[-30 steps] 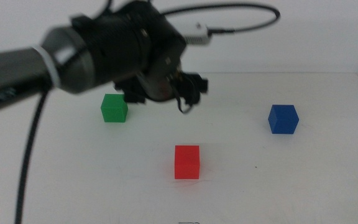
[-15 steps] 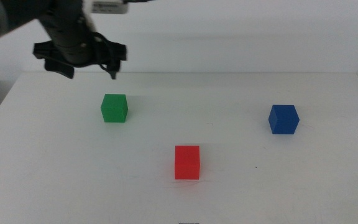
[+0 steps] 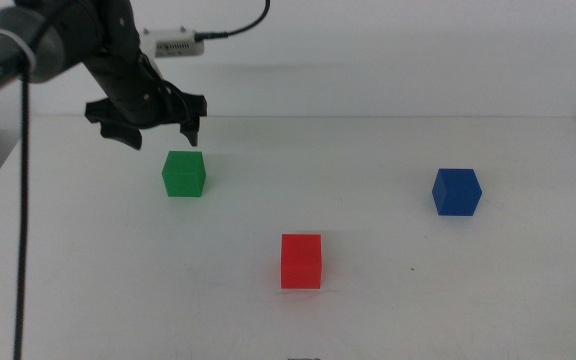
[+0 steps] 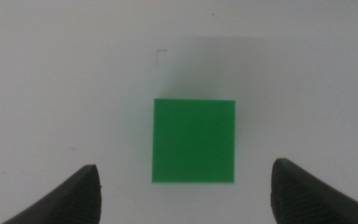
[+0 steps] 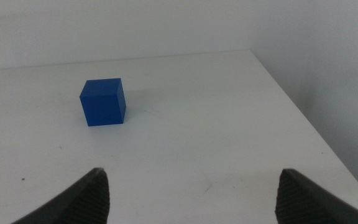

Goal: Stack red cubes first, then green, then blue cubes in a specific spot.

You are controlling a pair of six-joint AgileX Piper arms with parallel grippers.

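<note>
Left gripper [image 3: 158, 128] jaws apart, hovering seemingly above green cube [image 3: 184, 173]; red cube [image 3: 301, 260] at 5 o'clock. Right gripper [image 5: 191, 193] jaws apart, bases cut off.

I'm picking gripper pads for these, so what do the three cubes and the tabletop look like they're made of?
The small solid green cube, red cube and blue cube have flat, evenly coloured matte faces with crisp edges and no glare: probably painted wood or dense plastic or foam, which cannot be told apart here. The white tabletop looks smooth and matte, likely laminate. The open left gripper hovers above the green cube.
</note>
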